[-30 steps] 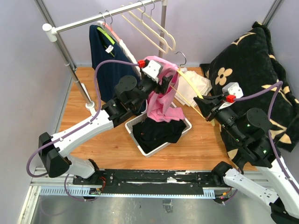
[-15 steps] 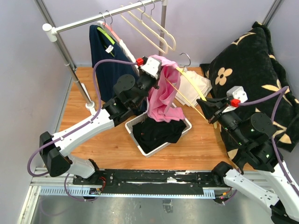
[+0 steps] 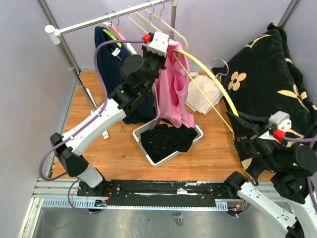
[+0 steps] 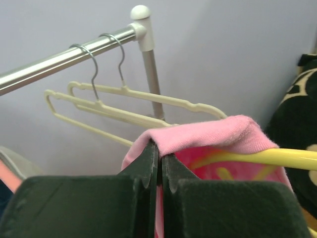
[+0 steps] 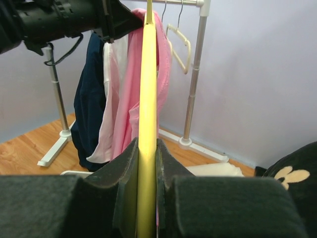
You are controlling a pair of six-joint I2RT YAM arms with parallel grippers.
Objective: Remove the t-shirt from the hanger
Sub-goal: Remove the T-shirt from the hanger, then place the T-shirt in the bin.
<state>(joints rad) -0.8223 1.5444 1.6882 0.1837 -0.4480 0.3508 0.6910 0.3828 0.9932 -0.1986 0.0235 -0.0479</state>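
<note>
The pink t-shirt (image 3: pixel 174 89) hangs from my left gripper (image 3: pixel 166 49), which is raised near the rack and shut on a fold at the shirt's top edge. In the left wrist view the jaws (image 4: pixel 159 148) pinch the pink fabric (image 4: pixel 213 134), and the yellow hanger (image 4: pixel 277 157) runs out beneath it. The hanger (image 3: pixel 213 74) arcs from the shirt down to my right gripper (image 3: pixel 237 123), low at the right. That gripper (image 5: pixel 147 144) is shut on the yellow bar (image 5: pixel 147 74). One hanger end is still inside the shirt (image 5: pixel 131 84).
A metal clothes rack (image 3: pixel 99 19) carries cream hangers (image 3: pixel 163 29) and a navy garment (image 3: pixel 109 64). Below the shirt stands a white bin (image 3: pixel 168 154) holding black clothes. A cream cloth (image 3: pixel 205 94) lies on the wooden floor. A black floral pillow (image 3: pixel 267 74) fills the right side.
The left gripper has shut on the shirt and lifted it up and back toward the rack. The right gripper has pulled the hanger away to the near right.
</note>
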